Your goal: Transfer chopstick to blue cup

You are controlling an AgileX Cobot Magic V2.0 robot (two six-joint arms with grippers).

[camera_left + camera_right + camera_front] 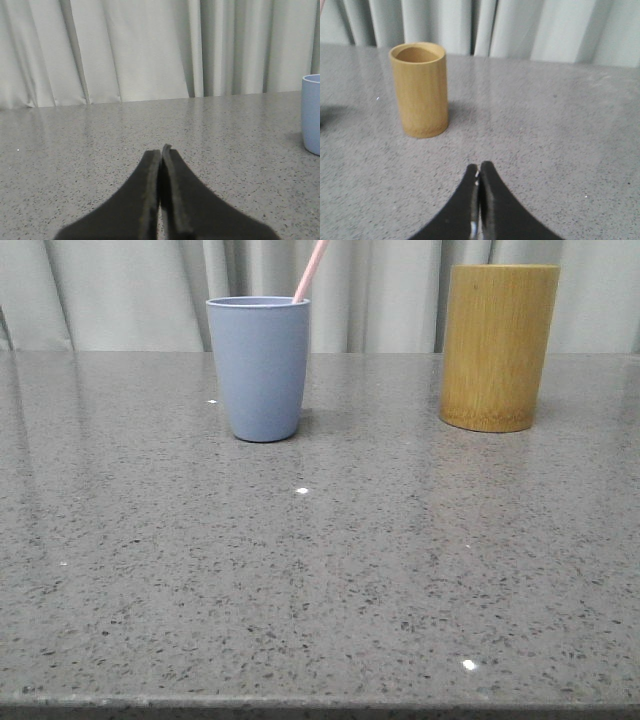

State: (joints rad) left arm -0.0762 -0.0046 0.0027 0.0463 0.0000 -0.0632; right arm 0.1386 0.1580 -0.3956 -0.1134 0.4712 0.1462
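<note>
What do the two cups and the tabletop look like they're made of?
Blue cup: probably matte plastic, uniform and dull. Yellow-brown holder: likely bamboo, with faint vertical grain and a satin finish. Tabletop: speckled grey stone or composite, polished, with glints.

Front view: low, level with the table [320, 590], facing the curtain [120, 290]. Wrist views: low over the same table, facing the same curtain.
</note>
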